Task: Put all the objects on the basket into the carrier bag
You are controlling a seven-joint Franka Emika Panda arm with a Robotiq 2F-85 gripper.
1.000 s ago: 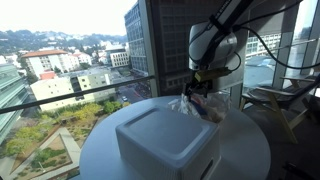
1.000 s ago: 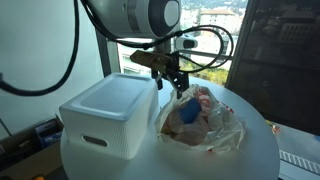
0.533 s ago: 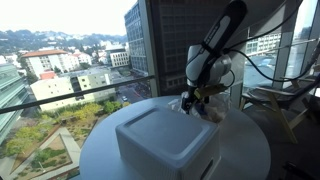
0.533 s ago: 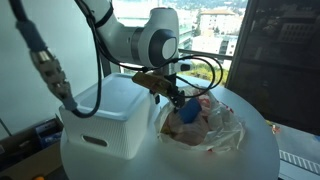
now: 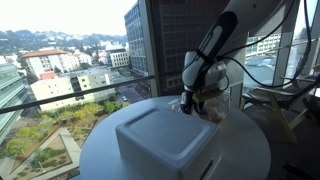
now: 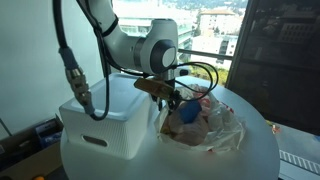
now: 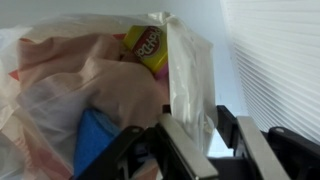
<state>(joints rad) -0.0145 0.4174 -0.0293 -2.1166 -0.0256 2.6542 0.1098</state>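
A white lidded basket (image 5: pixel 165 140) (image 6: pixel 100 115) stands on the round white table. Right beside it lies a translucent plastic carrier bag (image 5: pixel 207 110) (image 6: pixel 210 128) (image 7: pixel 60 85). It holds a blue object (image 6: pixel 188 113) (image 7: pixel 95 138), a yellow tub (image 7: pixel 147 46) and pinkish items. My gripper (image 5: pixel 190 103) (image 6: pixel 172 100) (image 7: pixel 212 140) is low at the bag's rim, on the side nearest the basket. In the wrist view its fingers are about half open and closing, with the bag's plastic edge between them. The basket's lid hides its inside.
The round table (image 5: pixel 100 150) (image 6: pixel 255 160) stands by a large window with a railing (image 5: pixel 80 95). A chair and cables (image 5: pixel 275 100) are behind the table. The arm's cable loop (image 6: pixel 205 75) hangs above the bag.
The arm has come down from above the bag to its rim next to the basket, and the fingers are closing in on the bag's edge.
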